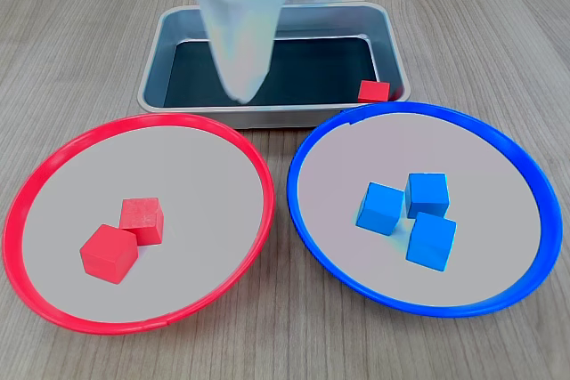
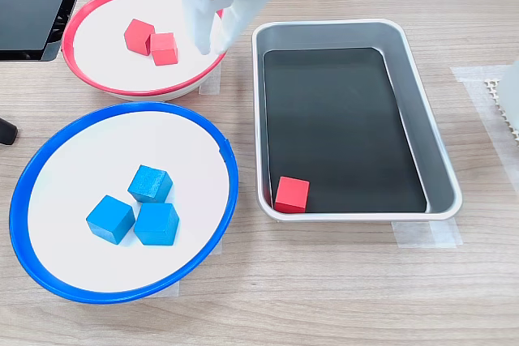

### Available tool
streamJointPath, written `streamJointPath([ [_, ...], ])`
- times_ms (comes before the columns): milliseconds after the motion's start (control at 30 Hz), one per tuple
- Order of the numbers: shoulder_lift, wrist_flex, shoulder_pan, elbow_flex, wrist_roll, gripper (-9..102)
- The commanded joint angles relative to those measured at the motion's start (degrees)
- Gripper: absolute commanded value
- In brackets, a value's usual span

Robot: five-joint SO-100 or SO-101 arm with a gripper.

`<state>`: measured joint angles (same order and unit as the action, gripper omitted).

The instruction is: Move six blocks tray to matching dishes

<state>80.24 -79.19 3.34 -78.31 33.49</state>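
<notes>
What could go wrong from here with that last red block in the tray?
The last red block sits tight in a corner of the tray, so the sloping walls may block the gripper fingers from closing around it. The two red blocks already lie in the red-rimmed dish; a drop could land on them and bounce.

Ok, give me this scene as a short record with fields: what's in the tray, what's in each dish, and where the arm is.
tray: one red block in a corner of the dark floor
red-rimmed dish: two red blocks, touching
blue-rimmed dish: three blue blocks, clustered together
gripper: above the gap between the red-rimmed dish and the tray, carrying nothing
fingers: slightly apart, tips pointing down
blocks left to move: one, the red one in the tray
</notes>
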Motion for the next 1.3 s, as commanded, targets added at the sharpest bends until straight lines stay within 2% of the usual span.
streamJointPath([
  [0, 6.0, -11.7, -5.5, -2.2, -6.3, 1],
  [133, 9.7, -12.6, -11.4, -8.9, -18.4, 2],
  [333, 7.6, -11.7, -15.5, -12.2, -41.6, 6],
  [533, 4.5, -13.0, -14.9, -10.7, -54.0, 15],
  [633, 3.3, -10.2, -15.2, -11.3, -56.6, 20],
  [900, 0.4, -0.4, -17.7, -10.4, -56.7, 16],
  [1267, -4.5, 2.3, -19.2, -9.4, -56.0, 14],
])
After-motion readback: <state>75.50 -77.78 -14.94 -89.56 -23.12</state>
